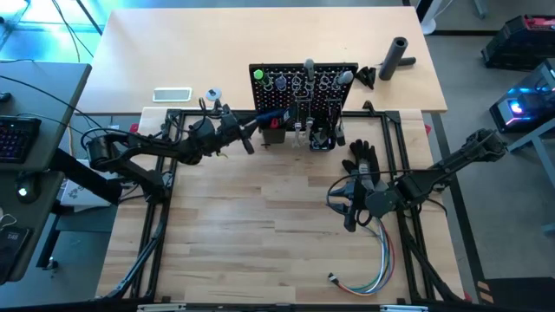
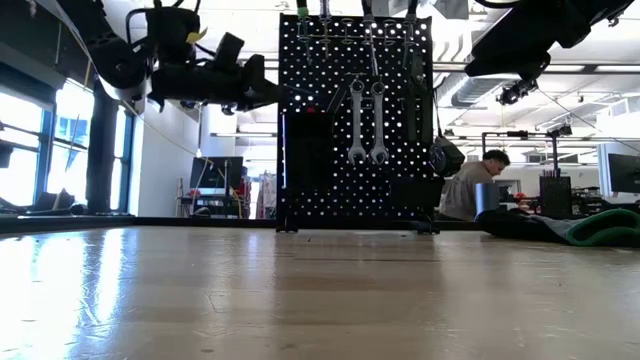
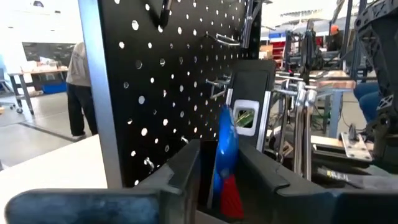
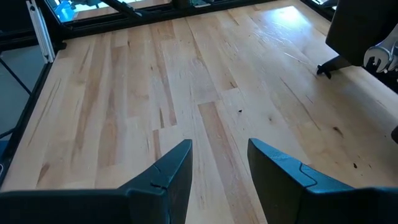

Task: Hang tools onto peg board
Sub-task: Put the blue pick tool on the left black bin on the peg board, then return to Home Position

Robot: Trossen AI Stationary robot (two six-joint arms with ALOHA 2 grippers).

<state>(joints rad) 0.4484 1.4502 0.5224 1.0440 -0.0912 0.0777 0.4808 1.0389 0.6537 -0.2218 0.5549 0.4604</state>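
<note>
High view: peg board (image 1: pixel 303 87) stands upright at the far edge of the work frame, w/ tools (image 1: pixel 308 85) hung across its face. Left gripper (image 1: pixel 253 132) is reached out to the board's left end, right by a blue-and-red tool (image 1: pixel 276 115) at its lower left, prob. there to put it in the bin there. Right gripper (image 1: pixel 349 212) waits well back over bare wood, near the black glove (image 1: pixel 362 160) and the bundle of coloured wires (image 1: pixel 368 273). A black cylinder (image 1: pixel 395 57) lies on the rear table, apart from the job.

Low view: board (image 2: pixel 355 120) seen face-on; two silver wrenches (image 2: pixel 367 122) hang side by side off ring hooks, heads up so the ring eye catches the peg. Left gripper (image 2: pixel 262 93) comes in from the side, high, at the board's edge. A person sits at a desk in the room behind.

Left wrist view: the blue-and-red tool (image 3: pixel 225 163) sits between the gripper's fingers (image 3: pixel 180 174), blue part up, red end low, close against the board (image 3: pixel 161 81). Fingers look partly spread w/ a gap either side of the tool, so my read is a loosening grip, not a firm clamp; can't tell for sure if it's in the bin yet or if contact remains. Another person stands in the bkgd.

Right wrist view: right gripper (image 4: pixel 219 163) fingers are spread apart, nothing between them, only table wood (image 4: pixel 124 93) below. Board base corner (image 4: pixel 364 37) shows far off. Idle, kept clear so the left arm has room.
</note>
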